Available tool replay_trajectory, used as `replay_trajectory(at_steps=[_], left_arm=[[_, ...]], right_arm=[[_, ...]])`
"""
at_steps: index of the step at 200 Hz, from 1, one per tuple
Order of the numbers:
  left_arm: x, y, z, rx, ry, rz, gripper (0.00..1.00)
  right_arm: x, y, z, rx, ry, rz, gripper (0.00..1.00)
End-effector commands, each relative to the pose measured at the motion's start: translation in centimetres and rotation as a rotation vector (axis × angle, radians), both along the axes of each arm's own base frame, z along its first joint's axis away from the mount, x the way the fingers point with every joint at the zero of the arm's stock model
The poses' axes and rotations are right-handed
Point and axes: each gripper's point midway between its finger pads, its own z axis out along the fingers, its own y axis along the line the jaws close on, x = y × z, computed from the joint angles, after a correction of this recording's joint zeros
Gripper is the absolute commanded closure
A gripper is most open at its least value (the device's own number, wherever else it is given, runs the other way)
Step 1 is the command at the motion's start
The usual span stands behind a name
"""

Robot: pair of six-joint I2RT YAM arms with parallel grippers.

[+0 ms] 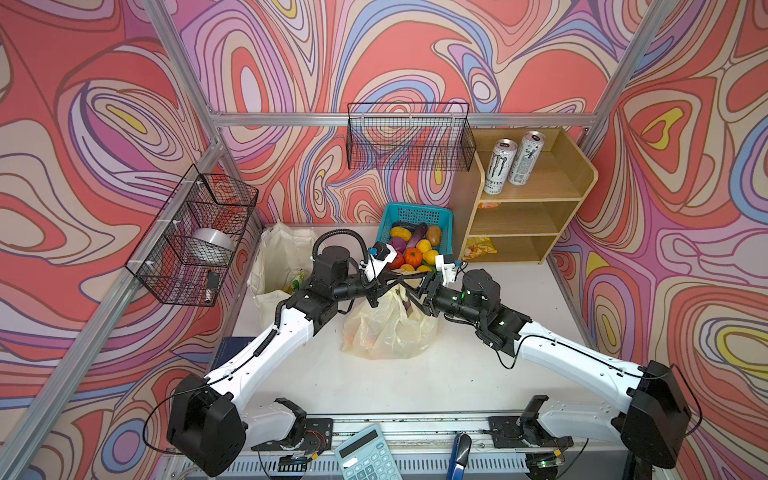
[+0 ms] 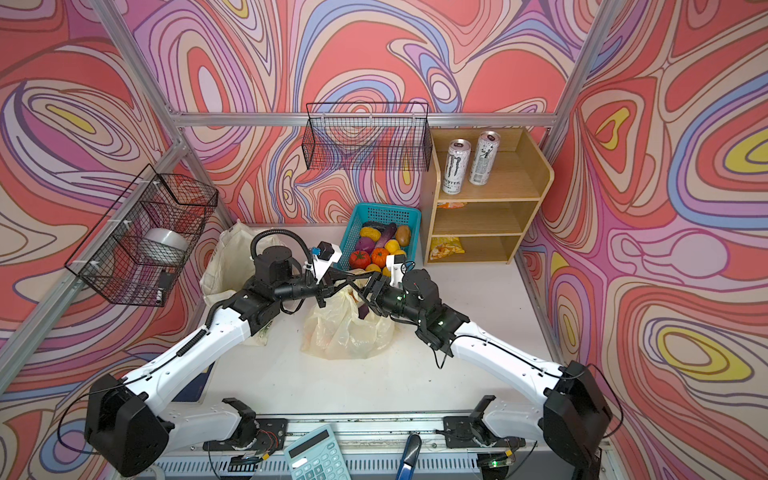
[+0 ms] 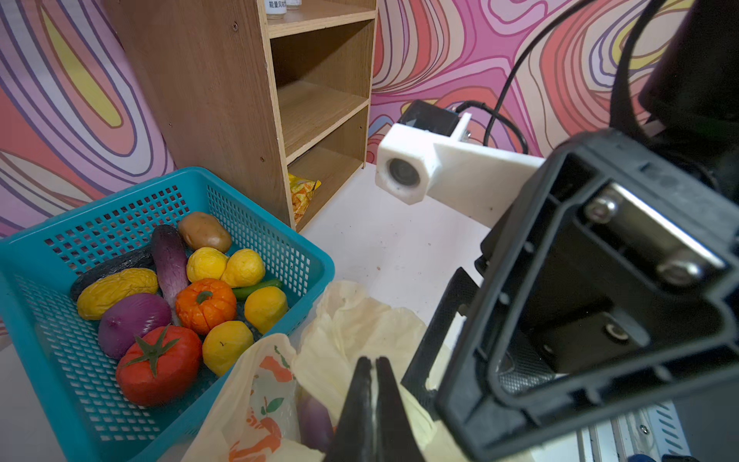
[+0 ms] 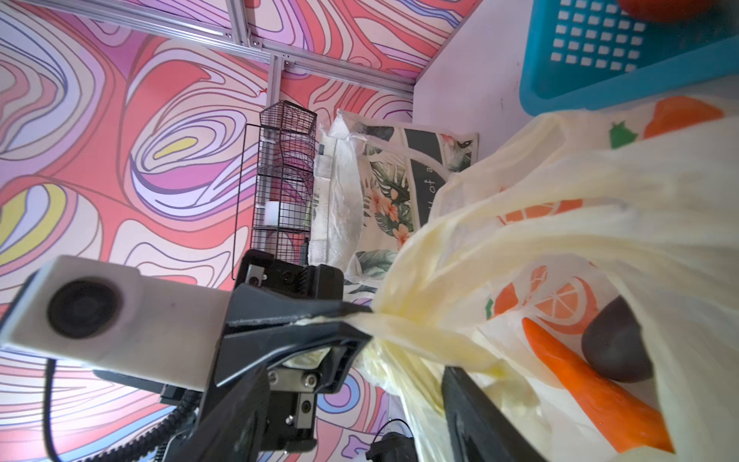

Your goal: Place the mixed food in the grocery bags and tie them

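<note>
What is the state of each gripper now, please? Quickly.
The left gripper: closed, pinching a bunched part of the plastic bag.
The right gripper: open, clamping nothing.

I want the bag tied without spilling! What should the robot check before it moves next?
1. Left gripper shut on the handle of the plastic bag: ok.
2. Right gripper open: ok.
3. Other handle between the right jaws: cannot tell.
4. Carrot and eggplant inside the bag: ok.
5. Teal basket emptied: not ok; tomato and lemons are in it.
6. Bag knotted: not ok.
</note>
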Motion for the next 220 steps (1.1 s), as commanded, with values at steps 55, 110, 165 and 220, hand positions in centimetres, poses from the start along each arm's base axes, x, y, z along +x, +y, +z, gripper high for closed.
replay_trajectory(at_steps=[55,110,165,220], left_arm=[[-1.3,-0.4,0.3,-0.014,-0.038,-0.057,1.00],[-2.4,-0.6,-0.3,-0.021,-0.004,-0.113,1.00],[-3.7,-1.5,-1.1,-0.014,0.054,-0.188,1.00],[-3.0,-1.4,-1.4,-0.012,0.045,-0.132,0.90]], right_arm=[[1.5,1.7,1.3,0.184,0.015,0.011,0.29],[2.7,1.9,2.3,0.240,-0.024,-0.020,0.33],[3.5,2.0,2.2,0.304,-0.049,-0.014,0.81],[3.6,1.6,0.9,0.246,-0.090,0.006,1.00]])
